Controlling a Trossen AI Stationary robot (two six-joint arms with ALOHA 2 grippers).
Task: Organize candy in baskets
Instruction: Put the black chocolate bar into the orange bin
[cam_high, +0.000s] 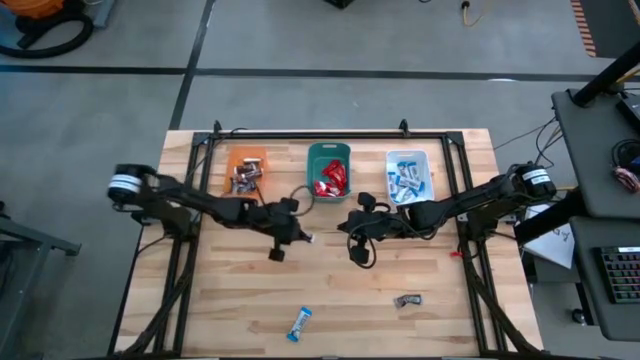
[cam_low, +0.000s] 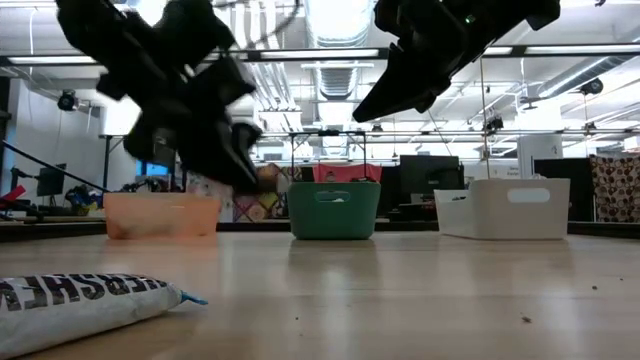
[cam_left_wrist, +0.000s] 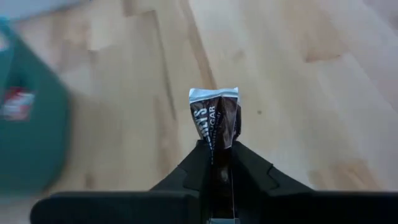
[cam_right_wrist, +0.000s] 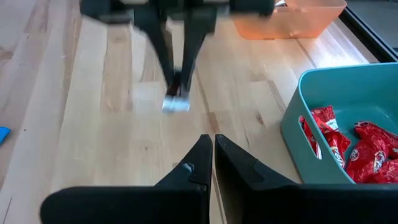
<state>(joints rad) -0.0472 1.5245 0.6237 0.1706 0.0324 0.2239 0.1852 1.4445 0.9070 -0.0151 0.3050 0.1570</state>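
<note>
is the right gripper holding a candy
No, the right gripper is shut with nothing between its fingers; the left gripper holds the dark-wrapped candy.

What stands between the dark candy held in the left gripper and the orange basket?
Nothing visible does. The left gripper holds the dark-wrapped candy above bare table, and the orange basket sits behind it with open wood between. The right gripper waits beside it, near the teal basket.

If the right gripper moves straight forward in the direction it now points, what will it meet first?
Probably the left gripper, which holds a dark candy bar directly ahead of the shut right gripper. Bare table lies between them; the teal basket sits off to the side. Depth is uncertain.
</note>
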